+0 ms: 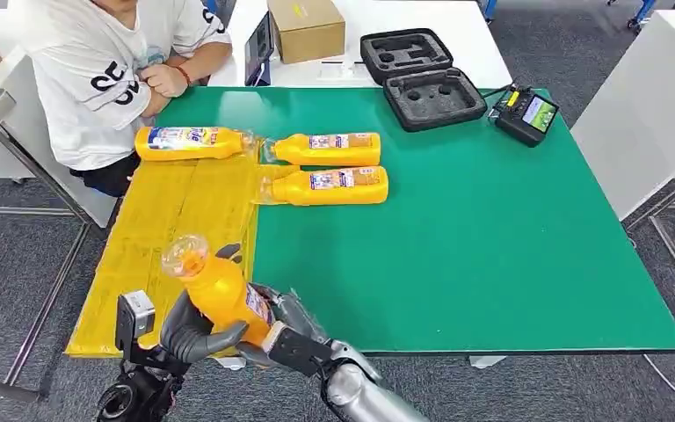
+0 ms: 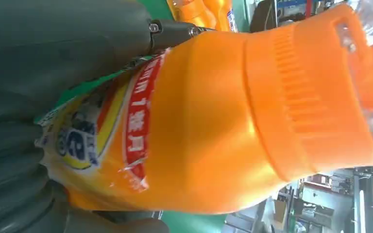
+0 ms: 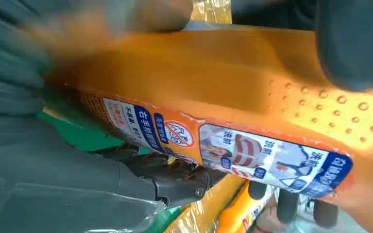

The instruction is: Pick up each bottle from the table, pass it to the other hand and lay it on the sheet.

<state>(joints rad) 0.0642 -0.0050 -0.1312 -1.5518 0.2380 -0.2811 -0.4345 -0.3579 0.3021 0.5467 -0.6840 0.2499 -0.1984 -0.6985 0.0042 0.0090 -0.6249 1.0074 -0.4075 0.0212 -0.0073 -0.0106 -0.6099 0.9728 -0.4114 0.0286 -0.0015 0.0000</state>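
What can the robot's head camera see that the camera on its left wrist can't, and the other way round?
Head view only: the whole green table, the yellow sheet with one bottle lying on it, a seated person, a cardboard box, a black foam case, and the right hand.

Left wrist view only: the close-up red and yellow label and the ribbed neck of the held bottle.

Both: the held bottle, the left hand gripping it, and bottles lying on the table.
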